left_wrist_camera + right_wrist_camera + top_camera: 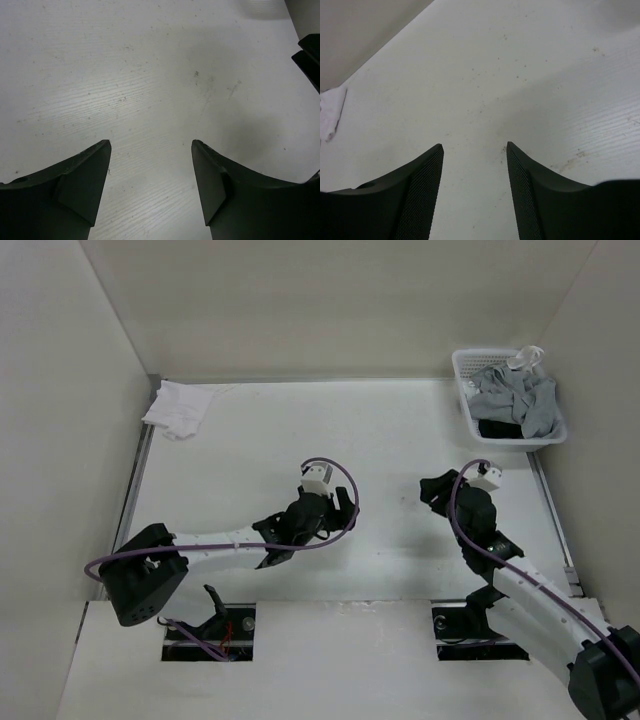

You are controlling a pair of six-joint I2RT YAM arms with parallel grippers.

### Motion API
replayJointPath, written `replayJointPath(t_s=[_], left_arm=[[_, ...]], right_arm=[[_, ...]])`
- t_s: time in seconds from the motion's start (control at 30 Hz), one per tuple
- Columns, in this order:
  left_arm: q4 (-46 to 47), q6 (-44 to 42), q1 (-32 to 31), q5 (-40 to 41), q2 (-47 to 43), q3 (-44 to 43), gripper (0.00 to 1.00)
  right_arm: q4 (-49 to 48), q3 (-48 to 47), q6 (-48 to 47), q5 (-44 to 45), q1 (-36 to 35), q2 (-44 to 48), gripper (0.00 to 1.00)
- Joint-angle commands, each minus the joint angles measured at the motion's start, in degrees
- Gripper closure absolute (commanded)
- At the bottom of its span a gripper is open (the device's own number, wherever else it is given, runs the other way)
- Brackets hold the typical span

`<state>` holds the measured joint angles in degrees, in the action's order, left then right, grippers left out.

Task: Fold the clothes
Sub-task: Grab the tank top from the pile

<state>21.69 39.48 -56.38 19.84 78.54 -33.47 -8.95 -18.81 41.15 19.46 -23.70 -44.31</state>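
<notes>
Nothing was folded yet: the grey top [518, 400] lay heaped in the basket [462, 390] at upper right, and both jaws hung released, empty, over the surface [400, 440]

I've got the clothes [520, 398] heaped in the basket [466, 405] at the desk's [400, 430] far right corner. A small cloth [178, 408] lies at the far left corner. My left arm [230, 537] and right arm [520, 585] reach in from the near edge, side by side, well apart from both.
</notes>
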Motion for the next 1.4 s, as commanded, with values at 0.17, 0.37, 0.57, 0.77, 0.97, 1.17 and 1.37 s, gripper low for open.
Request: replayJointPath(t_s=[0.17, 0.37, 0.57, 0.77, 0.97, 1.17, 1.37], left_arm=[[4.06, -3.18, 0.17, -3.23, -0.49, 1.83, 0.35], [6.51, -3.80, 0.80, -2.78, -2.61, 4.03, 0.37], [11.27, -4.77, 0.00, -3.66, -0.94, 5.44, 0.50], [11.88, -3.98, 2.63, -5.24, 0.64, 5.88, 0.47], [13.37, -2.57, 5.62, -8.50, 2.49, 6.31, 0.47], [14.52, -0.64, 7.65, -11.22, 3.72, 6.67, 0.46], [14.78, -0.29, 7.47, -11.93, 4.51, 6.40, 0.46]], right_arm=[[2.80, -5.44, 1.48, 5.23, -1.04, -0.33, 0.44], [3.85, -11.32, 0.17, 5.76, 0.62, -3.75, 0.90], [5.61, -34.61, -5.81, 6.11, 19.95, -24.65, 0.91], [8.06, -56.66, -10.12, 6.72, 34.28, -47.94, 0.60], [15.63, -68.29, -12.67, 10.59, 39.66, -61.50, 0.44], [16.42, -69.61, -13.64, 8.32, 41.77, -67.21, 0.41], [14.49, -69.79, -12.32, 3.39, 42.12, -68.72, 0.88]])
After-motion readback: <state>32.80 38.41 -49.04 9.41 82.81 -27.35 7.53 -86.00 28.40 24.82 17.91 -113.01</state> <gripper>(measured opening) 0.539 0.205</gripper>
